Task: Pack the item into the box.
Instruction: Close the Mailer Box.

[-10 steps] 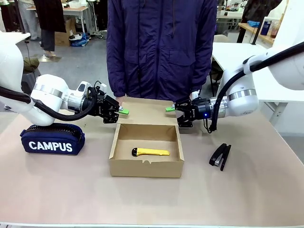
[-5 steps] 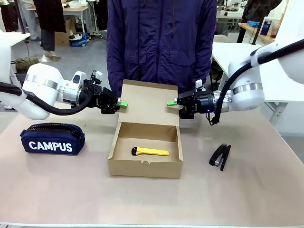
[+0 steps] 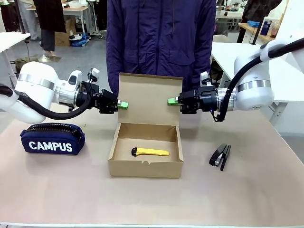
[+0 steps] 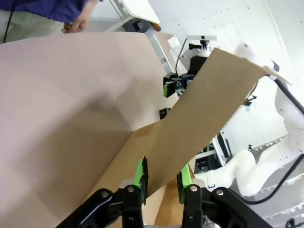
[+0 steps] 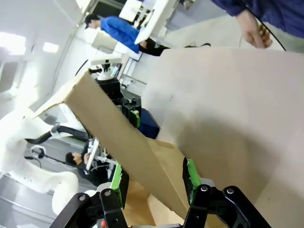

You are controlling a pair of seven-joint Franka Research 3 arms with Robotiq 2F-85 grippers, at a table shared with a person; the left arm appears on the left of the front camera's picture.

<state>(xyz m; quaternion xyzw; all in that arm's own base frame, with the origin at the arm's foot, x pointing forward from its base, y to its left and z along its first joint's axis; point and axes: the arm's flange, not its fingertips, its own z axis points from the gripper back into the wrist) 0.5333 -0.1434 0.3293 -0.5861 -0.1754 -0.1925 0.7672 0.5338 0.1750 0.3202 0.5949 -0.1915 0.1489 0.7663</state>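
Note:
The item, a slim yellow utility knife (image 3: 151, 152) with a black end, lies flat on the floor of the open brown box (image 3: 145, 168) at mid-table. The box's flap lid (image 3: 149, 99) stands upright at its far side. My left gripper (image 3: 122, 104) is shut on the lid's left edge; in the left wrist view the cardboard lid (image 4: 209, 109) runs between the green pads of that gripper (image 4: 162, 178). My right gripper (image 3: 172, 101) is at the lid's right edge. In the right wrist view its jaws (image 5: 154, 183) stand wide on either side of the lid (image 5: 118, 137).
A navy "CAMPUS" pencil case (image 3: 52, 138) lies left of the box, under my left arm. A black stapler (image 3: 220, 156) lies to the right. A person in a dark jacket (image 3: 161, 42) stands right behind the lid at the far edge.
Both grippers rose together along the lid's side edges. The lid swung up from being tilted back to standing upright. The knife stayed put.

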